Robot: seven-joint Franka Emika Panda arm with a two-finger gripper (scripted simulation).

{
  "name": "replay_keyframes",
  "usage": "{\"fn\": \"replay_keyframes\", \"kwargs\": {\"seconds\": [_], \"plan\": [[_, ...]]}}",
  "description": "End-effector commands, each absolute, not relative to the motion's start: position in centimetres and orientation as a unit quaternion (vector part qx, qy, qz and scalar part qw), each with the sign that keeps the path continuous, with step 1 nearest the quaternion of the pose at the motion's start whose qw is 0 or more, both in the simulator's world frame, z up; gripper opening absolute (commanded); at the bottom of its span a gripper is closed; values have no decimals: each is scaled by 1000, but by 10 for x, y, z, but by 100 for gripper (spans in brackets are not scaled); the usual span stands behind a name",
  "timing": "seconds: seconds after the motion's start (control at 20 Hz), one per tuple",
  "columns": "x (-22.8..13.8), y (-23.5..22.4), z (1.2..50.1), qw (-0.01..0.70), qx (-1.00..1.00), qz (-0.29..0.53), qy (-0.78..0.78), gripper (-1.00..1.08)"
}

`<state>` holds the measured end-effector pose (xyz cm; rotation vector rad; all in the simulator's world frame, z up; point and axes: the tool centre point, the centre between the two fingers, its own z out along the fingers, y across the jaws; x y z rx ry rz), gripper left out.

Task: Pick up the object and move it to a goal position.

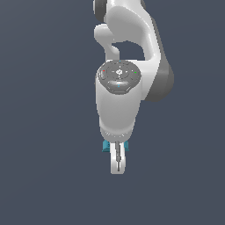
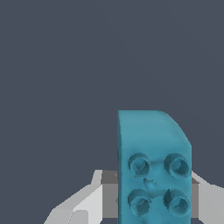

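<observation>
One teal-blue block (image 2: pixel 153 170) seen in wrist view: smooth matte face, one corner rounded, four round dimpled studs in two-by-two pattern. Block held between two pale grey fingers (image 2: pixel 81 205), pressed at both sides; gripper (image 2: pixel 151 197) closed on it. In exterior view, block (image 1: pixel 106 146) glimpsed as small teal patches either side of gripper (image 1: pixel 117 165), below glossy white arm (image 1: pixel 121 96). One arm, one block counted. Plain dark grey background on all sides; no edges or obstacles near block.
</observation>
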<state>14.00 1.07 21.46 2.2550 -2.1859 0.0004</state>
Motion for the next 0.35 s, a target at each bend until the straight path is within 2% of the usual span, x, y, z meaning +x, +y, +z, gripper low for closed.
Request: {"fn": "replay_keyframes", "kwargs": {"seconds": [0.0,0.3], "plan": [[143,10,219,0,718,0,-696,-100],[145,10,222,0,718,0,-696,-100]]}}
